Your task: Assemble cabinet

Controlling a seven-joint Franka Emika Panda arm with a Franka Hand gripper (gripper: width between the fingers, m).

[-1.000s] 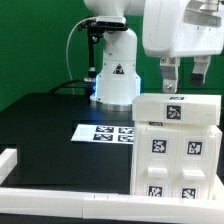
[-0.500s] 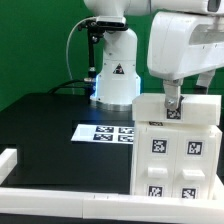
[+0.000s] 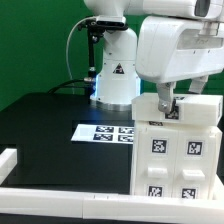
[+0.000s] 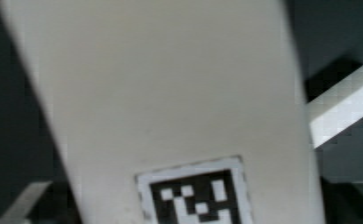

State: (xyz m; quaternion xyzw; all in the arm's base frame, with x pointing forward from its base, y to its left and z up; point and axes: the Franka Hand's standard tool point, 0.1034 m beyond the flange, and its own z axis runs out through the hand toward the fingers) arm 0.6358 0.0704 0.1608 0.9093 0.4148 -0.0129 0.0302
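The cabinet (image 3: 176,150), a tall white box with tagged front blocks, stands at the exterior view's right on the black table. My gripper (image 3: 172,108) is right over its top edge, with one grey finger (image 3: 165,102) reaching down over the front face beside a tag. The other finger is visible to the right of the first. The wrist view is filled by the cabinet's white top face (image 4: 160,90) with a black-and-white tag (image 4: 199,195) close below the camera. The jaws stand wide apart at either side of this face and hold nothing.
The marker board (image 3: 103,132) lies flat on the table left of the cabinet. The arm's white base (image 3: 115,75) stands behind it. A long white border rail (image 3: 60,203) runs along the front edge, with another piece (image 3: 8,160) at the left.
The hand has come down, from above the cabinet to its top edge. The cabinet has not moved.
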